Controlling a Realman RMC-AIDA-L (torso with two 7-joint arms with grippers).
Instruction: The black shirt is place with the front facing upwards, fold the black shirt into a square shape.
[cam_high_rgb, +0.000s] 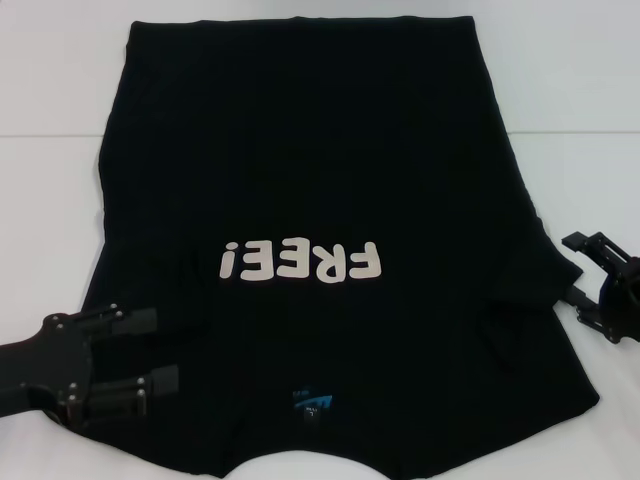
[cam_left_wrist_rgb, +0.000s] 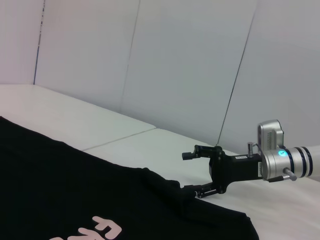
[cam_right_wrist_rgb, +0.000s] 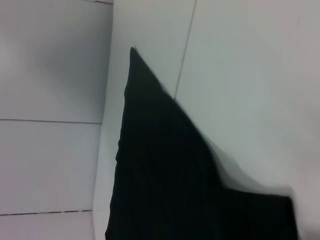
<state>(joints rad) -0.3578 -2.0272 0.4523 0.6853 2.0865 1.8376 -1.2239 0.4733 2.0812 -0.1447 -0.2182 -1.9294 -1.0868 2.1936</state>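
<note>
The black shirt (cam_high_rgb: 320, 180) lies spread flat on the white table (cam_high_rgb: 50, 150), front up. Its cream "FREE!" lettering (cam_high_rgb: 300, 262) faces me upside down, and the collar with the blue neck label (cam_high_rgb: 313, 403) is at the near edge. My left gripper (cam_high_rgb: 168, 348) is open over the shirt's near left part, with nothing between its fingers. My right gripper (cam_high_rgb: 570, 268) stands open at the edge of the right sleeve. The left wrist view shows the right gripper (cam_left_wrist_rgb: 191, 175) with its lower finger at the sleeve's edge on the shirt (cam_left_wrist_rgb: 60, 190). The right wrist view shows shirt cloth (cam_right_wrist_rgb: 160, 190), the white table and wall panels.
The white table has seams (cam_left_wrist_rgb: 115, 137) across it and bare surface to the left, right and far side of the shirt. White wall panels (cam_left_wrist_rgb: 175, 60) stand behind the table.
</note>
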